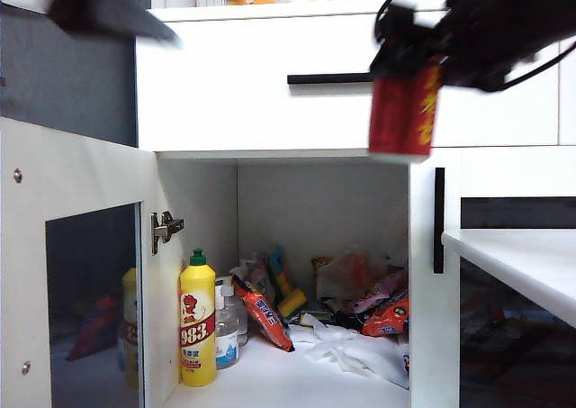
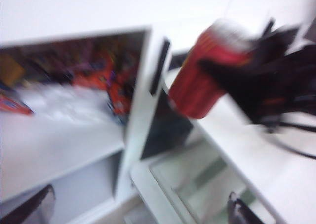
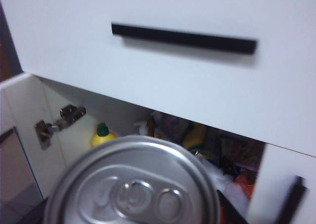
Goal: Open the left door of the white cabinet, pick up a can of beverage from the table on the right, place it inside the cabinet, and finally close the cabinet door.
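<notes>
Red can of beverage (image 1: 405,111) clamped in right jaws; left jaws (image 2: 138,211) spread, empty.

exterior: low, frontal, near white cabinet (image 1: 270,84) | wrists: oblique, close | shared: its interior

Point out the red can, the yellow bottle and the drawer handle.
can of beverage (image 1: 403,111): exterior view, red side wall.
yellow bottle (image 1: 197,327): exterior view, label on its body.
drawer handle (image 3: 183,38): right wrist view, middle of the black bar.
</notes>
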`<state>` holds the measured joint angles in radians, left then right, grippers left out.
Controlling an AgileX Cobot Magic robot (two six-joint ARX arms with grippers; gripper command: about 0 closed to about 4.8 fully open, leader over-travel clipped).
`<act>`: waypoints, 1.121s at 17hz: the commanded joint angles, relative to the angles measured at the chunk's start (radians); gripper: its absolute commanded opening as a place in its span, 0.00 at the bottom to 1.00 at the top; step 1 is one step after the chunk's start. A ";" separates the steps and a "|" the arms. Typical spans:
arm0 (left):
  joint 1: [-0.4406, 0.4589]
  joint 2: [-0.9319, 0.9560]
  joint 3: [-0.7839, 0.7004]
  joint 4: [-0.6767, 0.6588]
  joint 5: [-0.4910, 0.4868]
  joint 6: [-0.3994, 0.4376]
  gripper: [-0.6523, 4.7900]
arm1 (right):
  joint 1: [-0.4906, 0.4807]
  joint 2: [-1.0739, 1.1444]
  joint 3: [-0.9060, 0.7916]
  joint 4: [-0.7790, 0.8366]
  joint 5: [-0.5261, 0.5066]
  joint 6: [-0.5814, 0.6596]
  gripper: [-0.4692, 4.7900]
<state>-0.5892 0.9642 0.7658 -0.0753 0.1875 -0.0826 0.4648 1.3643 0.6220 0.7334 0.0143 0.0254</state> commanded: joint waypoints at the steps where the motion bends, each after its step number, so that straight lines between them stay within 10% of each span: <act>1: 0.013 -0.109 0.000 -0.117 -0.012 0.004 1.00 | 0.003 0.105 0.083 0.067 -0.021 0.002 0.73; 19: 0.024 -0.245 -0.001 -0.349 -0.056 0.076 1.00 | 0.015 0.727 0.382 0.285 -0.050 -0.030 0.73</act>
<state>-0.5644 0.7219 0.7647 -0.4274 0.1310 -0.0151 0.4763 2.0872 0.9943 0.8875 -0.0368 0.0116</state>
